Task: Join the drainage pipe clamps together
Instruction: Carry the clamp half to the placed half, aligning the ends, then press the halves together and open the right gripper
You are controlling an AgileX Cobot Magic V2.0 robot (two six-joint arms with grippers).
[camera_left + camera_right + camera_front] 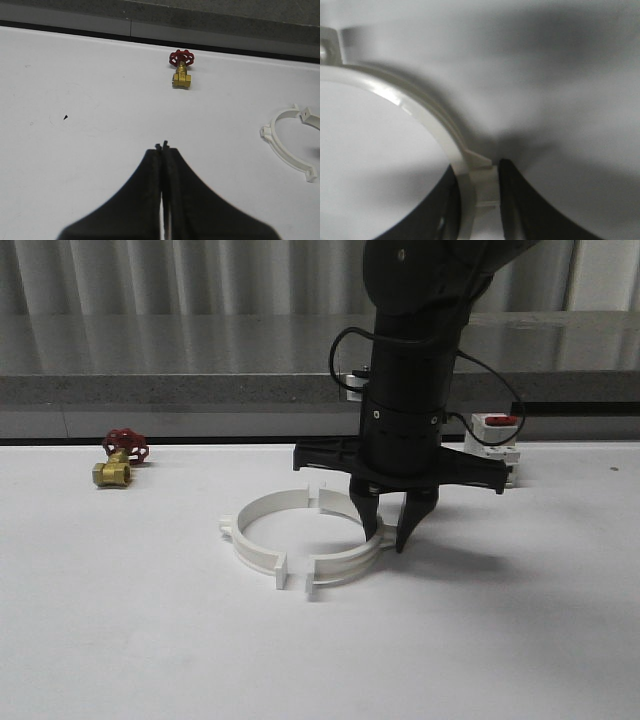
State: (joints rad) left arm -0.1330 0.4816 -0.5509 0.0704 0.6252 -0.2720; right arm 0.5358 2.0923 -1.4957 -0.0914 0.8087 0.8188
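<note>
- Near gap: the end tabs of the left half-clamp and the right half-clamp face each other at the ring's 6 o'clock, close but apart. This gap is the relation the coming move turns on.
- Right gripper: it points straight down over the right half-clamp's arc at roughly 3 o'clock of the ring. The jaws stand narrow, one finger inside the wall and one outside, pinching the white band.
- Closing direction, as a judgement: the held half needs to travel toward 9 o'clock, along the table, to meet its partner.
- Orientation: both halves lie flat, open sides facing each other. Each half's long axis runs near to far.
- Far gap: a second gap stands at 12 o'clock.
- Left gripper: jaws closed and empty, well apart from the ring; the right arm is nearer.
</note>
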